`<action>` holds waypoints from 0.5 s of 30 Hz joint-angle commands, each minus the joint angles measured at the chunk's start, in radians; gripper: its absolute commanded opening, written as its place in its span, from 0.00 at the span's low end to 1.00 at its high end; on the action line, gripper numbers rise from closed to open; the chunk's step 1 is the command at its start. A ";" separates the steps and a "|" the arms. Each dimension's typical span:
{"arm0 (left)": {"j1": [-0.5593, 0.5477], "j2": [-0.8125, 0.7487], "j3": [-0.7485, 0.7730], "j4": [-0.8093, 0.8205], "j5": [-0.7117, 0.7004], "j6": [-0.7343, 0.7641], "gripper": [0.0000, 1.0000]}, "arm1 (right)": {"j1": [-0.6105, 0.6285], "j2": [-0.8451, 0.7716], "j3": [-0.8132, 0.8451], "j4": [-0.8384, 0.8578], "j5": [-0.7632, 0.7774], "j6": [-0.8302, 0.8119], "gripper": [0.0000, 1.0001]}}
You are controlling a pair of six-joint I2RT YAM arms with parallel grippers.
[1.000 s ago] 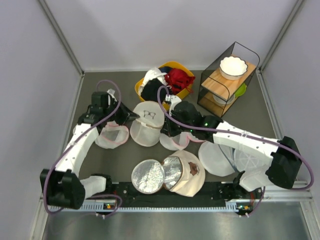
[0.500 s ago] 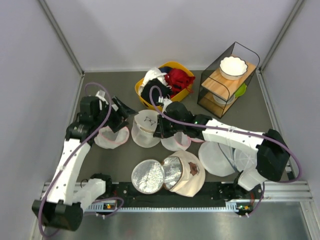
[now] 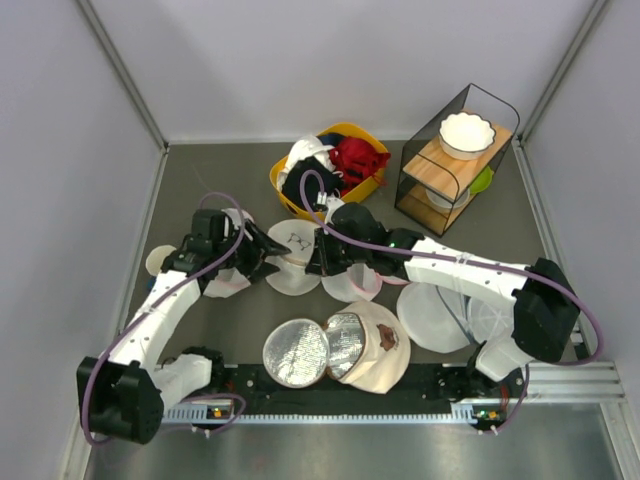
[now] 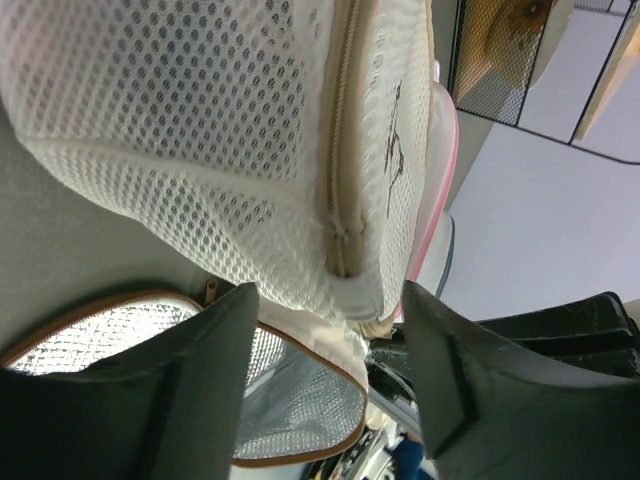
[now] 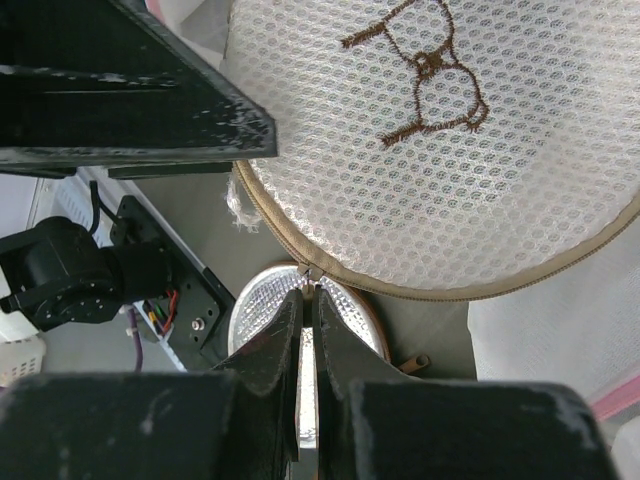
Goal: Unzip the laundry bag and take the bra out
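The laundry bag (image 3: 290, 250), cream mesh with a small glasses mark, sits between my two grippers at mid-table. My left gripper (image 3: 260, 262) is open at its left side. In the left wrist view the bag (image 4: 200, 120) and its side zip (image 4: 340, 190) hang over the open jaws (image 4: 335, 335), its lower edge dipping between the fingertips. My right gripper (image 3: 313, 262) is at the bag's right edge. In the right wrist view it (image 5: 308, 300) is shut on the zipper pull (image 5: 309, 276) under the marked face (image 5: 440, 130). The bra is hidden.
A yellow basket (image 3: 368, 183) of red, white and black garments stands behind. A wire rack (image 3: 455, 165) with a white bowl is at back right. Pink-trimmed mesh bags (image 3: 225, 278) (image 3: 350, 285) flank the bag. An open silver-lined pouch (image 3: 330, 348) and flat white discs (image 3: 440, 318) lie in front.
My left gripper rose and drew back, then came down lower against the bag's left side. The bag has tipped and looks narrower. My right gripper stays at the bag's right edge.
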 commanded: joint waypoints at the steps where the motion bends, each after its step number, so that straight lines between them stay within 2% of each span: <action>1: -0.024 0.052 0.039 0.139 0.025 -0.006 0.54 | 0.007 -0.010 0.019 0.032 0.006 -0.002 0.00; 2: -0.022 0.059 0.049 0.131 0.024 0.003 0.26 | 0.007 -0.011 0.018 0.029 0.009 -0.005 0.00; 3: -0.021 0.065 0.071 0.113 0.010 0.012 0.08 | 0.005 -0.011 0.007 0.026 0.013 -0.010 0.00; 4: -0.021 0.068 0.082 0.086 0.007 0.038 0.00 | 0.002 -0.022 -0.005 0.024 0.007 -0.004 0.00; 6: -0.016 0.063 0.111 0.050 -0.011 0.060 0.00 | -0.039 -0.033 -0.045 0.045 -0.028 0.009 0.00; 11: 0.011 0.059 0.154 -0.005 -0.021 0.115 0.00 | -0.142 -0.040 -0.125 0.044 0.012 -0.010 0.00; 15: 0.045 0.077 0.203 -0.037 -0.039 0.161 0.00 | -0.162 -0.088 -0.163 0.033 0.032 -0.022 0.00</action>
